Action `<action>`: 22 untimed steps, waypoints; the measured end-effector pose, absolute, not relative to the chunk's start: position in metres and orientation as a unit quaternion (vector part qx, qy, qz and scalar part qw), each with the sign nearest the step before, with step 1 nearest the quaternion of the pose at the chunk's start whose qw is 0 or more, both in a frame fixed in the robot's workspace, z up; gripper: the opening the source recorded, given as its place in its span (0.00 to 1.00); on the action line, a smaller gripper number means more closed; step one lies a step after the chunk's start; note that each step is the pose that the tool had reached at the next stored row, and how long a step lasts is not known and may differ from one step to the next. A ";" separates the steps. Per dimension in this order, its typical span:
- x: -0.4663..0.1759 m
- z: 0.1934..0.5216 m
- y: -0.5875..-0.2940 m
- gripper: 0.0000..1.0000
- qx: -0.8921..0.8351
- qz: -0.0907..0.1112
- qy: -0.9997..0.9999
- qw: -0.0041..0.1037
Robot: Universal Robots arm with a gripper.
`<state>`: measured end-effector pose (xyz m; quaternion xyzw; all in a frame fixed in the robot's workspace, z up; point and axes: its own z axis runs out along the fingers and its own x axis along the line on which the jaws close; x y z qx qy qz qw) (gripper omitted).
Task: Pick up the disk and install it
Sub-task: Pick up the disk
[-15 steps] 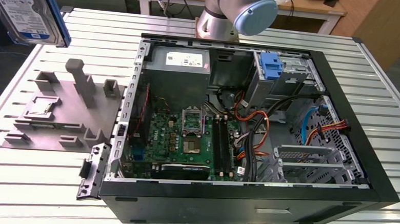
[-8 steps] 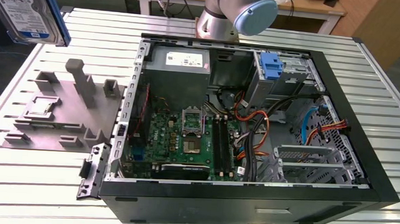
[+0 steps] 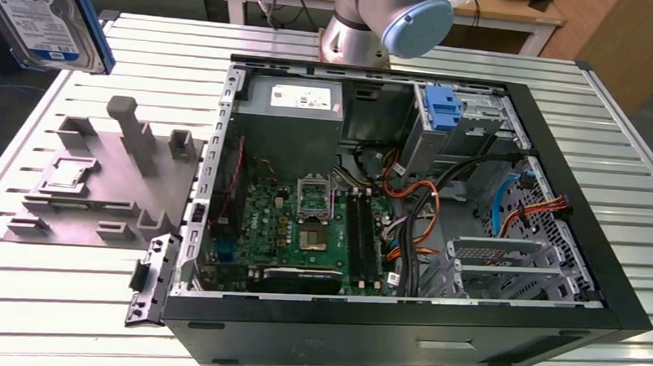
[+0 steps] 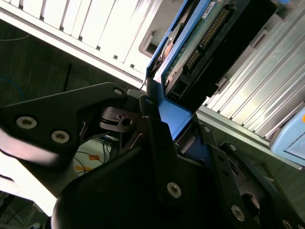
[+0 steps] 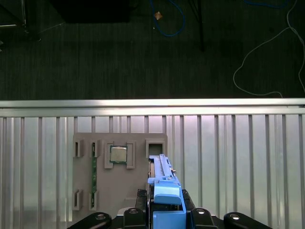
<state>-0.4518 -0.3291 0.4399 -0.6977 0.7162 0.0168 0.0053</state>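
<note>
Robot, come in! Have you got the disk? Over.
Status: jaws shut on the disk. Disk up in the air, clear of the grey fixture, not yet in the computer case. Nothing seen blocking it. Over.

The disk (image 3: 39, 13) is silver with a white-and-blue label and a blue frame; in the second wrist view its underside is a green board, and the gripper (image 5: 165, 209) has black jaws. The computer case (image 3: 408, 347) is black outside, and inside it there are a green motherboard (image 3: 302, 224), orange and blue cables (image 3: 532, 212) and a blue carrier (image 3: 443, 109). Beside the case the fixture (image 3: 91, 187) is plain grey, the worktop (image 3: 74, 321) is silver with a pattern of long ribs, and the arm's cap (image 3: 415, 24) is pale blue.
</note>
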 end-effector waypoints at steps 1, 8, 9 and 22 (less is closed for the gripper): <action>-0.452 0.440 -0.329 0.36 -0.698 0.017 0.716 0.005; -0.452 0.442 -0.329 0.36 -0.698 0.017 0.716 0.005; -0.452 0.442 -0.329 0.36 -0.698 0.017 0.716 0.005; -0.452 0.450 -0.329 0.36 -0.698 0.017 0.716 0.005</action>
